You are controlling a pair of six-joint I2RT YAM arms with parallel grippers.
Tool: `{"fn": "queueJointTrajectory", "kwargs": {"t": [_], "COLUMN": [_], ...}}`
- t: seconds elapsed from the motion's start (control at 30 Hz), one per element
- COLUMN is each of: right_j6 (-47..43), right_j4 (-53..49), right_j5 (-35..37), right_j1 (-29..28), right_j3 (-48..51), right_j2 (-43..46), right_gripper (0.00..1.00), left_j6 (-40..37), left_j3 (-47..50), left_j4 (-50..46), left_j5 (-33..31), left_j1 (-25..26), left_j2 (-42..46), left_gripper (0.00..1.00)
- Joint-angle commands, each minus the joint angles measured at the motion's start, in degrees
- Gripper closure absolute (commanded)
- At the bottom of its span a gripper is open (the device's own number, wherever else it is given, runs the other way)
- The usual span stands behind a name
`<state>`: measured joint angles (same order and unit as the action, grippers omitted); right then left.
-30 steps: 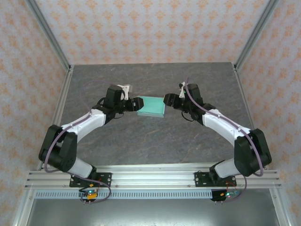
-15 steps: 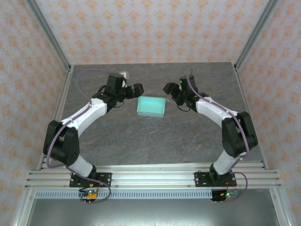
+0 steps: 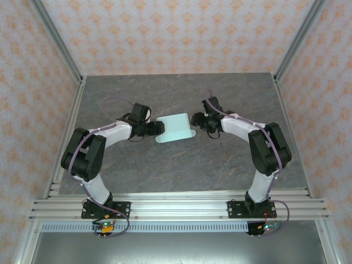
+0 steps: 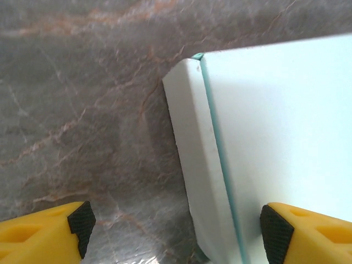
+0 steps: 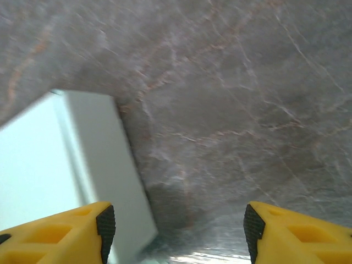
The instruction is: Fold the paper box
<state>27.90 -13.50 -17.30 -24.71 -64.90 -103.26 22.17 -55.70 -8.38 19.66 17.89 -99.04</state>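
The paper box (image 3: 176, 128) lies flat on the grey marble table (image 3: 181, 165), pale mint with a rounded tab at each end. My left gripper (image 3: 158, 128) sits low at its left end, open. In the left wrist view the box (image 4: 280, 126) has its left side wall between my left gripper's (image 4: 176, 234) spread jaws, and one pad (image 4: 273, 234) is over the card. My right gripper (image 3: 194, 120) is at the box's right end, open. In the right wrist view the box (image 5: 49, 165) reaches in past the left pad (image 5: 105, 224), with bare table across the rest of the right gripper's (image 5: 179, 226) gap.
Patterned walls with metal corner posts (image 3: 66, 66) close in the table on three sides. An aluminium rail (image 3: 176, 206) carrying both arm bases runs along the near edge.
Both grippers pulled away from the box's ends half a second ago and have now come back down low against them. The box's lid is now folded over its open top, with its end tabs spread out.
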Motion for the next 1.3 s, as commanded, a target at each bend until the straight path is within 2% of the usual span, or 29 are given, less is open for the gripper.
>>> {"fn": "queueJointTrajectory", "kwargs": {"t": [0.0, 0.1, 0.13, 0.2, 0.27, 0.37, 0.5, 0.67, 0.73, 0.9, 1.1, 1.27], "right_j6": [-3.35, -6.76, -7.99, -9.83, -10.53, -10.19, -5.37, -0.01, 1.98, 3.32, 10.28, 11.02], "right_j4": [-2.00, -1.03, -0.23, 2.54, 5.07, 6.65, 11.30, 16.65, 18.74, 19.65, 25.44, 25.36], "right_j5": [3.32, 2.41, 3.11, 4.19, 2.76, -8.00, -20.45, -23.82, -25.79, -31.10, -37.53, -38.20], "right_j1": [-0.01, 0.09, 0.02, 0.57, 1.79, 4.31, 4.46, 6.03, 7.56, 10.16, 12.23, 12.23], "right_j3": [-0.02, -0.62, -0.38, 1.55, 3.05, 2.12, 1.19, 3.59, 5.12, 6.27, 6.55, 5.81], "right_j2": [1.12, 3.42, 4.72, 7.48, 8.78, 6.26, 0.89, -2.38, -2.96, -3.78, -6.71, -7.15], "right_gripper": [0.35, 0.34, 0.34, 0.33, 0.33, 0.37, 0.40, 0.36, 0.33, 0.29, 0.27, 0.27], "left_j6": [-2.46, -2.40, -2.55, -3.54, -3.77, -4.15, -4.10, -2.00, -2.48, -6.22, -1.31, -0.73], "left_j3": [0.38, 0.58, 0.47, -0.28, -0.76, -0.74, -2.40, -1.97, -1.69, -2.10, -1.08, -0.41], "left_j4": [-1.62, -0.69, -0.46, -0.36, -0.17, 2.04, 2.85, 7.10, 8.18, 7.74, 14.95, 16.42], "left_j5": [-1.08, -0.93, -0.99, 0.01, 0.58, 3.16, 9.32, 16.34, 18.72, 21.98, 30.34, 31.41], "left_j1": [0.04, 0.08, 0.12, 0.06, 0.03, -0.04, -0.22, -1.88, -2.93, -3.27, -7.66, -8.73], "left_j2": [1.12, 0.36, -0.20, -1.69, -2.96, -4.20, -6.38, -9.91, -12.23, -14.25, -18.70, -18.39], "left_gripper": [0.18, 0.18, 0.22, 0.41, 0.47, 0.51, 0.57, 0.65, 0.73, 0.73, 0.74, 0.76]}}
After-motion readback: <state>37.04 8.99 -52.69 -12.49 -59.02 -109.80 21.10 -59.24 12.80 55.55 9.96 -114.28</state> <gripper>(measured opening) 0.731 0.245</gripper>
